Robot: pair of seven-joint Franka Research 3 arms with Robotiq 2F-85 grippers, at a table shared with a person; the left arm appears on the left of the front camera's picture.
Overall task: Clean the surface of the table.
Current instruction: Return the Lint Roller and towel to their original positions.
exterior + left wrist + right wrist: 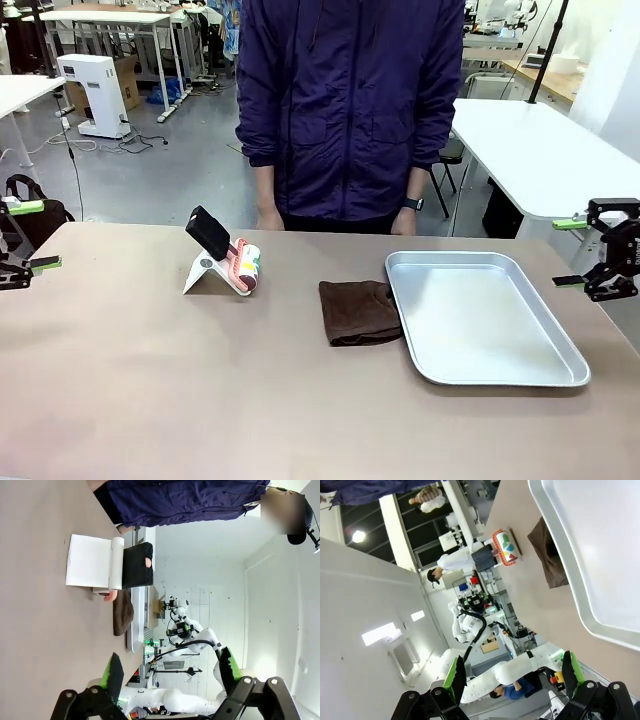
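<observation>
Since the folded brown cloth (358, 312) lies untouched mid-table against the left rim of the silver tray (570, 378), wiping looks not yet begun. Table (150, 380) spans the near view, long axis running left–right. Left gripper (22, 236) and right gripper (572, 252) hover at opposite ends, jaws apart, empty.

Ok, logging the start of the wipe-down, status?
Left end effector open, right end effector open, both off the edges. Table untouched. Brown cloth, tray, phone stand on it.
</observation>
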